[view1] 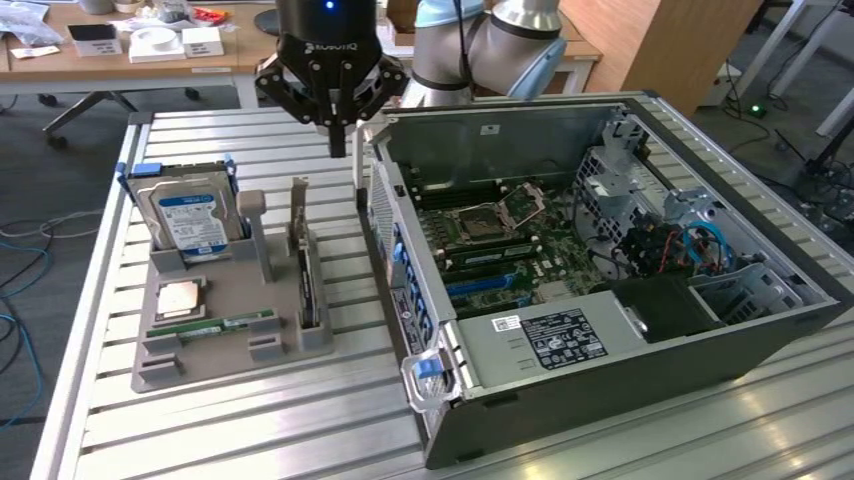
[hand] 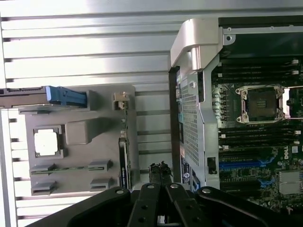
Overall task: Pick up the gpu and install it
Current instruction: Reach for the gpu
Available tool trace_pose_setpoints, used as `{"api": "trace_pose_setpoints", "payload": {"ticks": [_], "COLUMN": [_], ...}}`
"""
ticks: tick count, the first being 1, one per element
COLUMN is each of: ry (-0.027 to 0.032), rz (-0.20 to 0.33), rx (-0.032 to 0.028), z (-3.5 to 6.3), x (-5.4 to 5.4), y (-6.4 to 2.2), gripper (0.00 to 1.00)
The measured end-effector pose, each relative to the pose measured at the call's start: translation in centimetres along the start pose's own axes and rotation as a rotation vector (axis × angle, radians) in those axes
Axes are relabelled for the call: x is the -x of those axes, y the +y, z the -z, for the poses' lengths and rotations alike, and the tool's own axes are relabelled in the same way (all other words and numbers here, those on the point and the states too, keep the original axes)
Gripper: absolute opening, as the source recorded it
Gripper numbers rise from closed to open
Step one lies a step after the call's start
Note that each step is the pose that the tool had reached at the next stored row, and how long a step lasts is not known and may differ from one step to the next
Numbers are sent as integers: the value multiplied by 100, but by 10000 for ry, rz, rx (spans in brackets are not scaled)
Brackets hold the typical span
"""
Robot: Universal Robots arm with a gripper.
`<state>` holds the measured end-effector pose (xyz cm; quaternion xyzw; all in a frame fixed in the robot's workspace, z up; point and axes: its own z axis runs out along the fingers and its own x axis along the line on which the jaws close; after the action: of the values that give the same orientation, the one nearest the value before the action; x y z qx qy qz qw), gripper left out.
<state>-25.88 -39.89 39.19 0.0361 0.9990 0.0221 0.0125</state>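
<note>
One edge-on gpu (faces hidden) near closed gripper

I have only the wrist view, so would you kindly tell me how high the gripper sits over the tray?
Observer: The gripper hangs shut in the air, well clear of the tray, touching nothing.
Operator: Thank you; how does the part it must fetch sit?
Observer: The graphics card stands upright on its long edge in a tray slot, untouched.
Operator: And what else stands there?
Observer: A hard drive, upright too, its face labelled in blue.
</note>
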Motion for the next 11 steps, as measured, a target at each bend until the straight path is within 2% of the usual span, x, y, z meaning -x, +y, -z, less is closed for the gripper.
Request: {"api": "trace_pose_setpoints", "payload": {"ticks": [11], "ry": [0], "rz": [-1], "rx": [0], "z": [3], "x": [-199], "y": [-14], "gripper": [11]}}
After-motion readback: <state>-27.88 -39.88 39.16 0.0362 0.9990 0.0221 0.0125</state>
